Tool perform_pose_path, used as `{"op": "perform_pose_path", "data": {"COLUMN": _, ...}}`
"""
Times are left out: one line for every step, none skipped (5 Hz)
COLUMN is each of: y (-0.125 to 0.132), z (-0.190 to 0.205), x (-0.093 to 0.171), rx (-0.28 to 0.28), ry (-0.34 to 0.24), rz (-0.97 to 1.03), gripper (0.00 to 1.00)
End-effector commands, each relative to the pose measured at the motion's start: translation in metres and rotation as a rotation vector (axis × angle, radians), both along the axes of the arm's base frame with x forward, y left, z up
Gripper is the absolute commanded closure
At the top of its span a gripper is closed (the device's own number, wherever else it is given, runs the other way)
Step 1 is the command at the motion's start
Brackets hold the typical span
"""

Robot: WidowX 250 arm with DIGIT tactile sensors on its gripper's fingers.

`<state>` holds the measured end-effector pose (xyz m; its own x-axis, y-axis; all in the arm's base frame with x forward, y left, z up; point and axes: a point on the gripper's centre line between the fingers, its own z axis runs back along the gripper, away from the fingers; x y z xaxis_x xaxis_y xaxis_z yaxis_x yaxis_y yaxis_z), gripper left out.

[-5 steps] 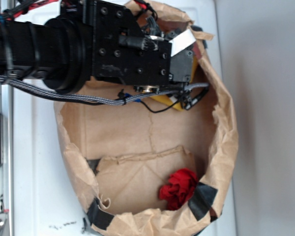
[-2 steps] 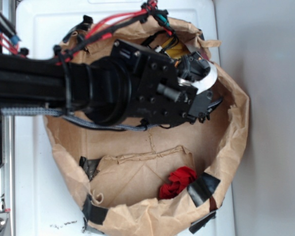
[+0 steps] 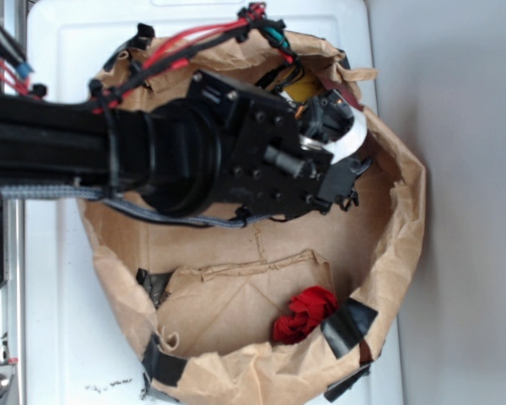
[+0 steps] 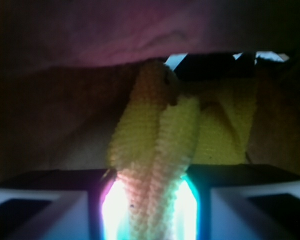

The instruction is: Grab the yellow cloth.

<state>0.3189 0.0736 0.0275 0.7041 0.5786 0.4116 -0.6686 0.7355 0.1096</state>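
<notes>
In the wrist view the yellow cloth is a bright terry fold rising from between my two fingers, and my gripper is shut on it. More of the cloth hangs in folds behind. From the exterior view only a small yellow patch of the cloth shows, above the black wrist near the far rim of the paper bag. The gripper points to the right inside the bag; its tips are largely hidden by the arm.
A small red cloth lies in the bag's near right corner beside black tape. The bag's crumpled brown walls surround the arm. The bag stands on a white surface. Red and black cables run over the arm.
The arm has swung lower in the frame and its wrist has turned. The yellow patch, earlier under the wrist, now shows above it. The bag's rim has shifted and changed shape.
</notes>
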Motion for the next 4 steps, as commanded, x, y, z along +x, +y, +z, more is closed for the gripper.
{"op": "perform_pose_path", "data": {"y": -0.007, "z": 0.049, "x": -0.013, "rx": -0.07, "ry": -0.072, "rz": -0.125, "gripper": 1.0}}
{"op": "perform_pose_path", "data": {"y": -0.019, "z": 0.082, "x": -0.023, "rx": -0.19, "ry": -0.049, "rz": -0.254, "gripper": 1.0}}
{"op": "perform_pose_path", "data": {"y": -0.035, "z": 0.116, "x": -0.031, "rx": -0.328, "ry": 0.031, "rz": -0.421, "gripper": 1.0}}
{"op": "perform_pose_path", "data": {"y": -0.043, "z": 0.132, "x": -0.035, "rx": -0.365, "ry": 0.042, "rz": -0.513, "gripper": 1.0}}
